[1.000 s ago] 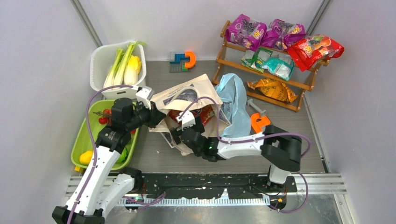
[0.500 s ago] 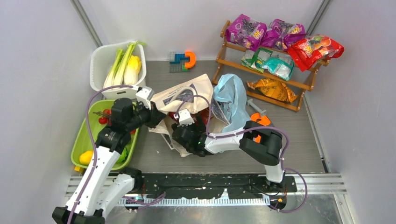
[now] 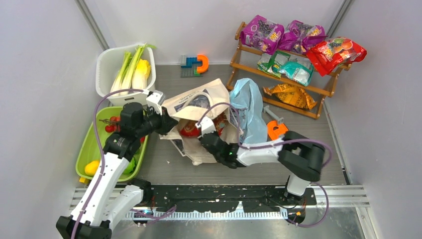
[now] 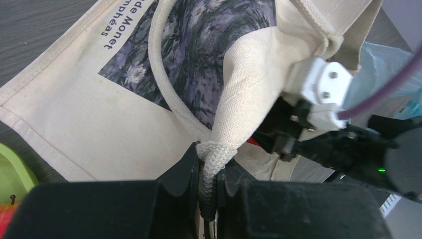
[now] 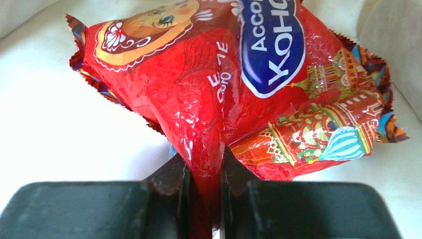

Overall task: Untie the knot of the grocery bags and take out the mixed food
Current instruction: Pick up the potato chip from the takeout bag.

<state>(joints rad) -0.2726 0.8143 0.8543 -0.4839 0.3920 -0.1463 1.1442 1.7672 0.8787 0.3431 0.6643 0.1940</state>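
The cream canvas tote (image 3: pixel 196 102) lies on its side mid-table, with the limp light-blue plastic bag (image 3: pixel 250 109) beside it. The knot is out of view. My left gripper (image 4: pixel 208 167) is shut on the tote's thick rim fold (image 4: pixel 215 159) and holds the mouth up. In the tote's mouth, my right gripper (image 5: pixel 205 167) is shut on a pinched corner of a red snack packet (image 5: pixel 224 84), which also shows from above as the red packet (image 3: pixel 189 130). Green-white stalks (image 3: pixel 125 69) and a yellow vegetable (image 3: pixel 141 73) lie in the white tub (image 3: pixel 105 62).
A green tray (image 3: pixel 85 149) at the left holds small red and yellow fruits. The wooden shelf (image 3: pixel 238 63) at the back right carries purple, teal, red and orange packets. An orange tool (image 3: pixel 275 130) lies by the blue bag. A blue-orange toy (image 3: pixel 195 63) sits by the back wall.
My right gripper reached into the tote's mouth and closed on the red packet. The left gripper has kept its hold on the tote.
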